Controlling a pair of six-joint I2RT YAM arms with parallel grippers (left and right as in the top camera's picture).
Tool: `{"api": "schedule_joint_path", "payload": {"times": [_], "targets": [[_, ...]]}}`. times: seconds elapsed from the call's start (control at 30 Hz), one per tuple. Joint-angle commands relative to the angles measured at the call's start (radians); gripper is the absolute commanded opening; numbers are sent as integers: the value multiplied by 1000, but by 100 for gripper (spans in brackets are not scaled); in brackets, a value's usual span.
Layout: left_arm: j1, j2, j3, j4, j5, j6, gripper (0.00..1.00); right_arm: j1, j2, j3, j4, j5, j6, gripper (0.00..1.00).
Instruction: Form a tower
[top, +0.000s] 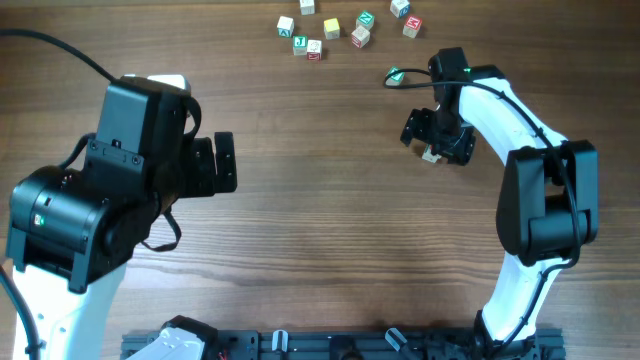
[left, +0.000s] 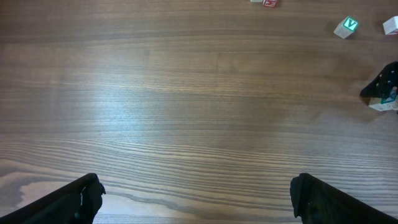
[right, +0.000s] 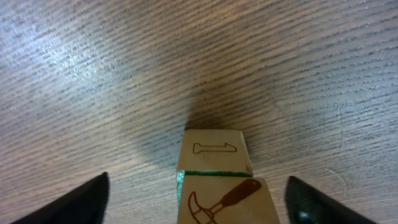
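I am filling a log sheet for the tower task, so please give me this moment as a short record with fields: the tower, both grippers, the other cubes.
tower: two wooden cubes touching, a brown hammer picture on the nearer one, a green edge between them
right gripper: open, one jaw on each side of the tower, neither touching it
left gripper: open, holds nothing, over bare table
loose cubes: a small group at the far edge
green cube: alone, apart from that group
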Motion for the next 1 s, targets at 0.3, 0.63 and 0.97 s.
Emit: {"api": "schedule_joint_path", "payload": {"times": [0.3, 0.63, 0.97], "targets": [[3, -3, -4, -1, -16, -12, 100, 4, 19, -6, -1, 24, 22, 53], [3, -3, -4, -1, -16, -12, 100, 4, 19, -6, -8, 24, 22, 44], [3, -3, -4, -1, -16, -12, 100, 4, 16, -4, -21, 13, 19, 100]]}}
